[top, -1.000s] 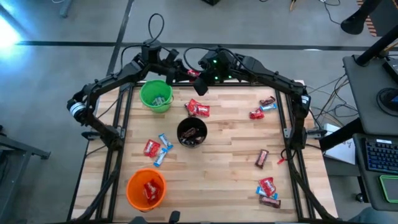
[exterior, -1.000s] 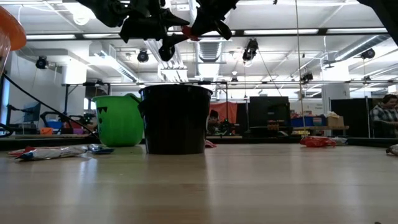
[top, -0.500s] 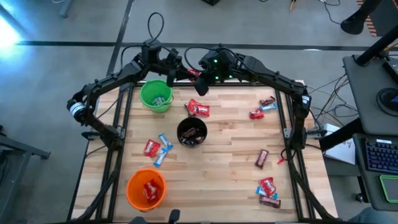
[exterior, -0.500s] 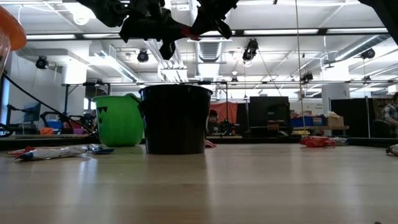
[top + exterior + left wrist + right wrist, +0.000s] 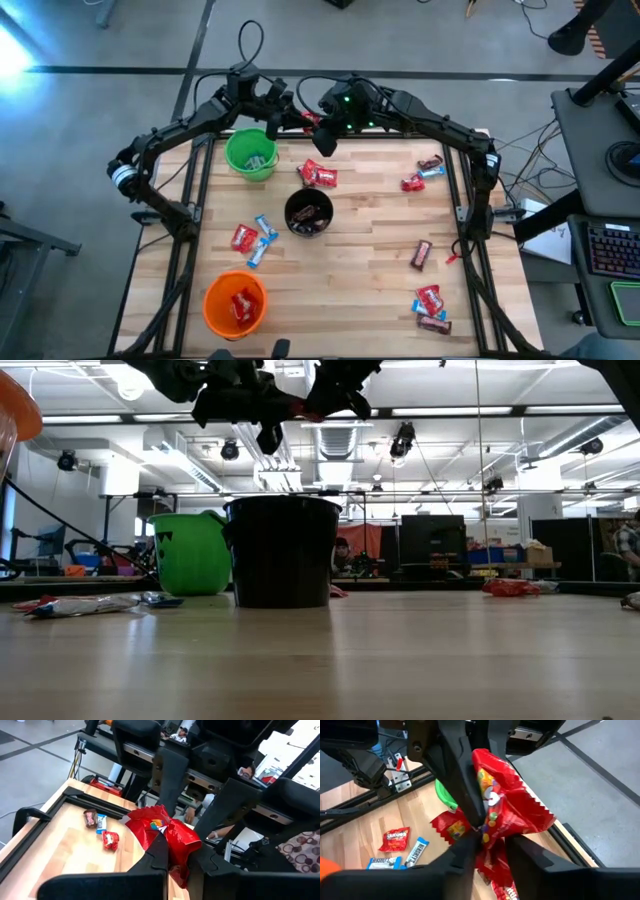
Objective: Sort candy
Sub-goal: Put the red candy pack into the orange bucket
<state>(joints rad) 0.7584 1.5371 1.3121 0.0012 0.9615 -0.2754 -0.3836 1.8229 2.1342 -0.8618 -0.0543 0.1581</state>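
Red Skittles-style candy packet (image 5: pixel 507 812), lettering unreadable, clamped in left gripper (image 5: pixel 167 852) jaws; right gripper (image 5: pixel 485 842) jaws slightly apart around it.

My left gripper (image 5: pixel 300 118) and right gripper (image 5: pixel 318 124) meet above the table's (image 5: pixel 370 260) far edge, a candy (image 5: pixel 165 836) between them, behind the black cup (image 5: pixel 308 212); the green cup (image 5: pixel 250 153) stands left of them

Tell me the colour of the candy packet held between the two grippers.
Shiny red candy packet, clearest in the right wrist view.
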